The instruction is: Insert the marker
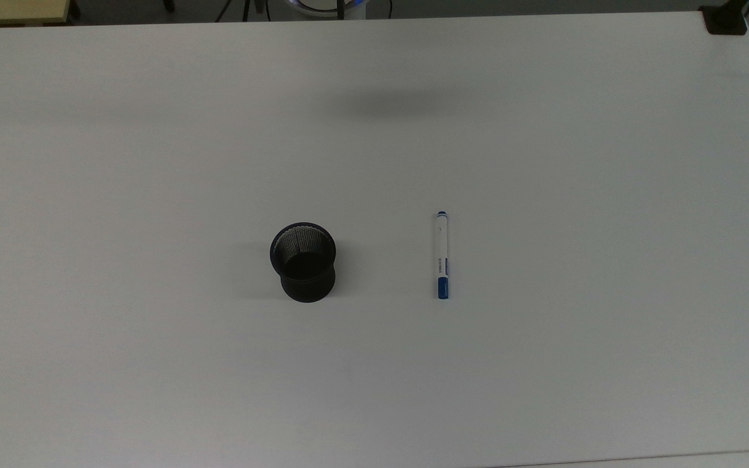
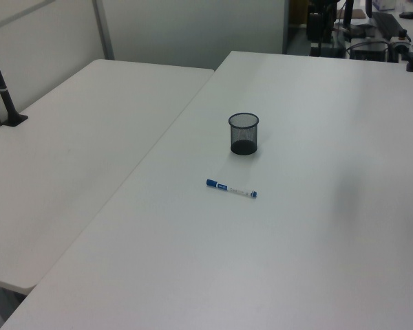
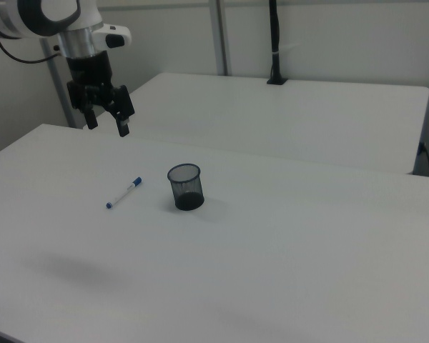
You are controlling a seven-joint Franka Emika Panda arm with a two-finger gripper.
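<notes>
A: What do you have in front of you, biggest thing first?

B: You're looking at a wide white table [image 1: 153, 390]; in the left view a second white table [image 2: 89, 137] butts against it on the left view's left. A black clamp-mounted pole [image 3: 274, 43] stands on that far table in the right view.

A: And the arm?

B: Your Panda arm [image 3: 50, 18] comes in at the right view's upper left. Its gripper [image 3: 107, 125] hangs in the air above the table, well apart from everything on it. The two black fingers [image 3: 123, 123] are spread with a clear gap between them, and nothing is held.

A: What's on the table?

B: A black mesh cup [image 1: 303, 262] stands upright, mouth up, near the middle; you can see into it from the top view, and it looks bare inside.

A: Where is the marker?

B: The marker [image 1: 442, 255] lies flat on the table, near the cup but not touching it, on the top view's right of the cup. In the right view it lies to the cup's left, on the gripper's side. Its blue cap [image 1: 443, 287] points toward the top view's bottom edge, the small blue tip [image 1: 441, 214] toward the top.
</notes>
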